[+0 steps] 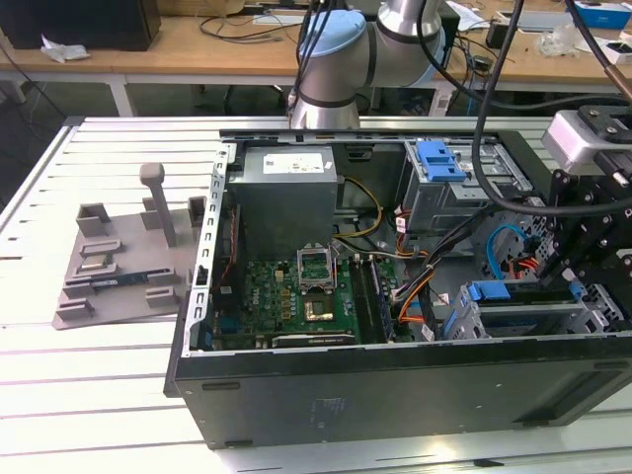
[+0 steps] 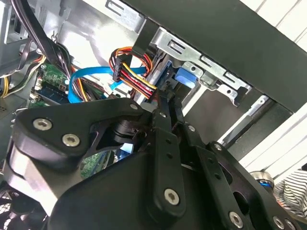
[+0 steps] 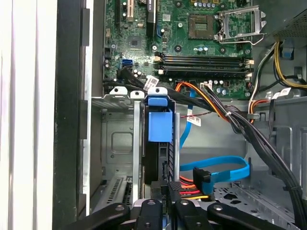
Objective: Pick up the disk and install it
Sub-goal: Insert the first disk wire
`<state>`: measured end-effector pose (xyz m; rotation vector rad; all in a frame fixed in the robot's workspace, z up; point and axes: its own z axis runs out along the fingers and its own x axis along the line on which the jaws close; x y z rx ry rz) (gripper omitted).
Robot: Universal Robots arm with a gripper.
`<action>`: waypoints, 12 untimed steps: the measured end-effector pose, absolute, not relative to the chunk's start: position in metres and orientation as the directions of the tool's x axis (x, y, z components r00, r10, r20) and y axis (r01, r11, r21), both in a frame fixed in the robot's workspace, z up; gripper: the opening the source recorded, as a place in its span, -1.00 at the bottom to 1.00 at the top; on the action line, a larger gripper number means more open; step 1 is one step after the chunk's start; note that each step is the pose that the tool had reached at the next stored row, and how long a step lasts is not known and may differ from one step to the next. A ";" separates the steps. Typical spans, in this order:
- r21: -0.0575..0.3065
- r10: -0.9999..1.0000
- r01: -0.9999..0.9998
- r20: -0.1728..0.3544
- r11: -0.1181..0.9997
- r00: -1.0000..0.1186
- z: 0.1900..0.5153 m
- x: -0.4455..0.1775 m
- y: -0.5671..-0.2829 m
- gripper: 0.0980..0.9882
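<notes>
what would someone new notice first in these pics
An open computer case lies on the slatted white table, its green motherboard bare. At the exterior view's right, the black gripper reaches down into the drive bay; in the first wrist view its fingers close around the edge of the disk, standing in the grey metal cage beneath a blue latch. A grey plastic stand sits beside the case, at the exterior view's left.

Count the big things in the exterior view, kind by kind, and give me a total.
Computer case: 1
Grey stand: 1
Robot arm: 1
Power supply box inside the case: 1
Total: 4
</notes>
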<state>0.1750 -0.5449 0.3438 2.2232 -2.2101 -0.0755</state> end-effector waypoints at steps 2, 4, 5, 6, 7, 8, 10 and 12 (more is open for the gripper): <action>0.038 -1.000 -0.999 -0.030 -0.006 0.005 0.343 0.175 -0.545 -0.84; 0.038 -1.000 -0.999 -0.031 -0.006 0.005 0.343 0.175 -0.545 -0.84; 0.038 -0.999 -0.999 -0.032 -0.007 0.005 0.342 0.175 -0.545 -0.84; 0.038 -0.999 -0.999 -0.033 -0.007 0.005 0.342 0.175 -0.545 -0.84; 0.038 -0.999 -0.999 -0.033 -0.007 0.005 0.341 0.174 -0.545 -0.84; 0.038 -0.999 -0.999 -0.034 -0.007 0.005 0.341 0.173 -0.545 -0.84; 0.038 -0.999 -0.999 -0.034 -0.007 0.006 0.341 0.173 -0.545 -0.84; 0.038 -0.999 -0.999 -0.035 -0.007 0.005 0.342 0.173 -0.545 -0.84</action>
